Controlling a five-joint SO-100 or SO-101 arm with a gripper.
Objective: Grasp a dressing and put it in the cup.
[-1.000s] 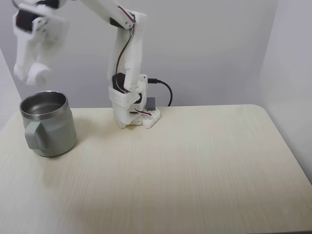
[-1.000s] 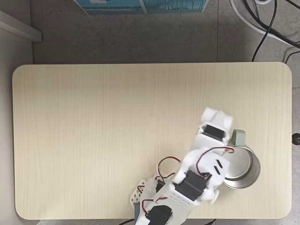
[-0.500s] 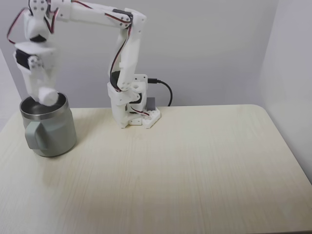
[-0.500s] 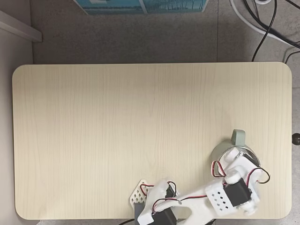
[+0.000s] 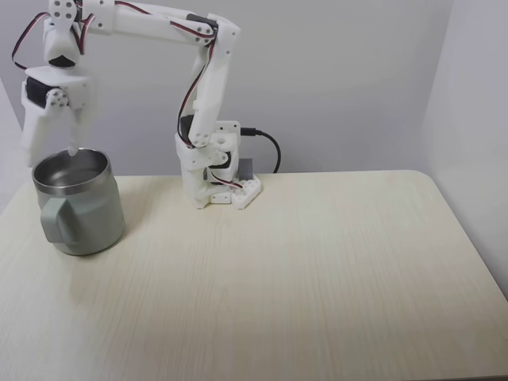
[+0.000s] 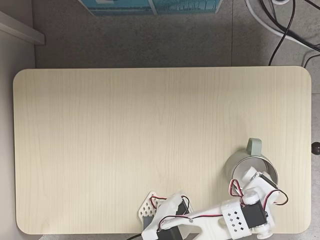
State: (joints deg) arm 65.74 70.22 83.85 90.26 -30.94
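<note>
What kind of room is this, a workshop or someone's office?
Probably a small lab or office corner set up for robot trials. A bare pale wooden table stands against plain grey walls, a white hobby arm is mounted at its edge, and loose cables trail on the floor.

One fixed view stands low at the table's [image 5: 317, 262] front edge, facing the arm's base [image 5: 218, 186] at 12 o'clock before a white wall. Another fixed view looks straight down, base [image 6: 165, 222] at 6 o'clock. Both share the tabletop, the arm and the cup [image 5: 78, 202] [image 6: 237, 162].
</note>
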